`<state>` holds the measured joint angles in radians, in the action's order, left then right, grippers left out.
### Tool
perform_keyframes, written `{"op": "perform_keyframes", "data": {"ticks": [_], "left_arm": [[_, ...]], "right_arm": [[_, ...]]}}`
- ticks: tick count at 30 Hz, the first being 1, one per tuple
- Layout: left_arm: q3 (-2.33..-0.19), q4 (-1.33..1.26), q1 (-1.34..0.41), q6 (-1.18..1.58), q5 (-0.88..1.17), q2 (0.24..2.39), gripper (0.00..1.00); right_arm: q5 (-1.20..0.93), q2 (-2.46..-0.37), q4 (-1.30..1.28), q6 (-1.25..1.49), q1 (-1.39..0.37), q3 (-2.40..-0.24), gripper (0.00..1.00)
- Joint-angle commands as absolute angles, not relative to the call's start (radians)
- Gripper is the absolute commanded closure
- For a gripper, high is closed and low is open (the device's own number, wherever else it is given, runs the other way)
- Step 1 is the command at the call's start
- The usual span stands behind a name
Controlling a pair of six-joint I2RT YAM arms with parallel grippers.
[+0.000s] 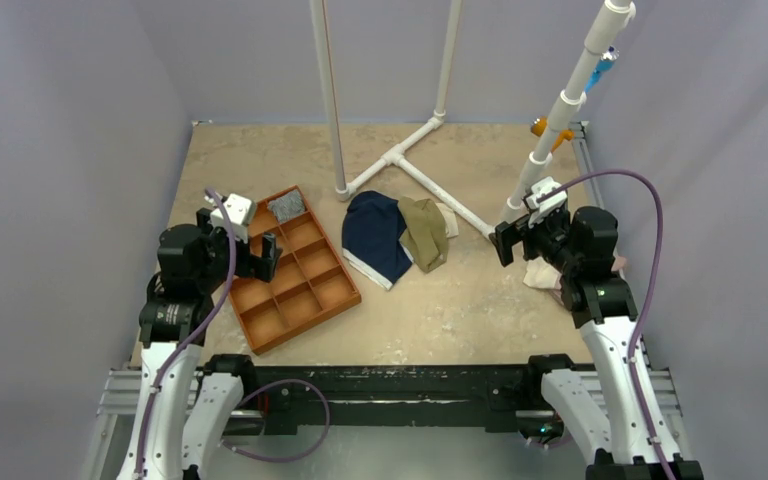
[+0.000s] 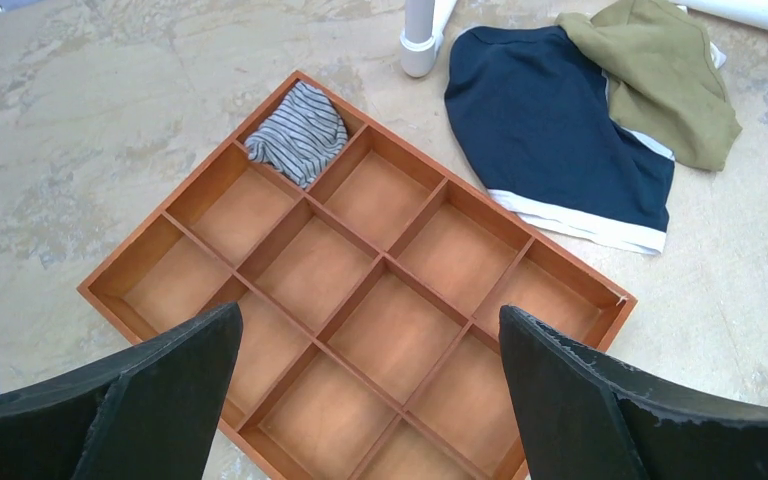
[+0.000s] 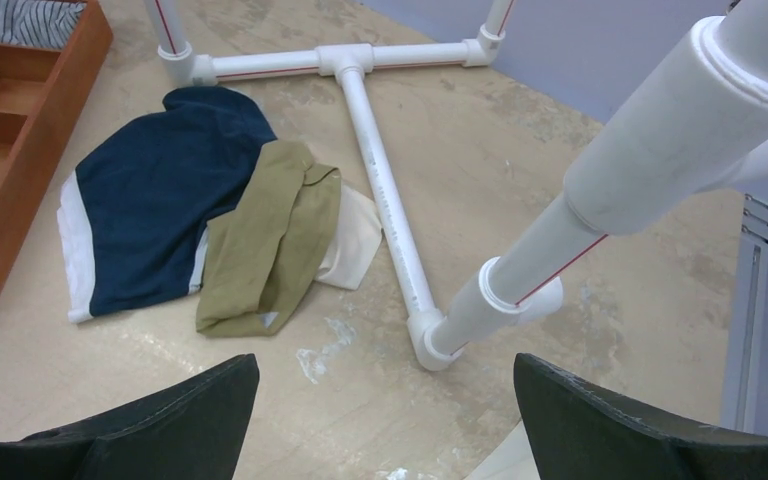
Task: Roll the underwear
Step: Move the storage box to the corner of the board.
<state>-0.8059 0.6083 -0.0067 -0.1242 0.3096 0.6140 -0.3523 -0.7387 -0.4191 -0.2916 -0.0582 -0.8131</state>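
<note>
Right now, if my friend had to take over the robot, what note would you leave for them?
Left gripper: open, holding nothing, above the tray.
Right gripper: open, holding nothing, off to the right of the clothes.
Underwear: lying spread out just right of the tray. The olive garment overlaps its right edge.
Tray: one striped cloth in a far corner compartment. The other compartments in view are bare.
Done: nothing on the underwear, which is not rolled.
Left: probably get it free of the olive garment, then roll it.
</note>
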Motion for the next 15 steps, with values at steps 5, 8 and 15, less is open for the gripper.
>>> {"op": "perform_keyframes", "data": {"ticks": [5, 8, 15], "left_arm": [[-0.792, 0.570, 0.000, -0.146, 0.282, 0.620, 0.00], [-0.789, 0.571, 0.000, -0.147, 0.276, 0.616, 0.00], [-0.790, 0.577, 0.000, -0.146, 0.272, 0.618, 0.00]], "right_arm": [[-0.330, -0.715, -0.394, -0.297, -0.055, -0.807, 0.01], [-0.334, -0.714, -0.394, -0.299, -0.055, -0.804, 0.01], [-0.341, -0.709, -0.394, -0.294, -0.054, -0.805, 0.01]]}}
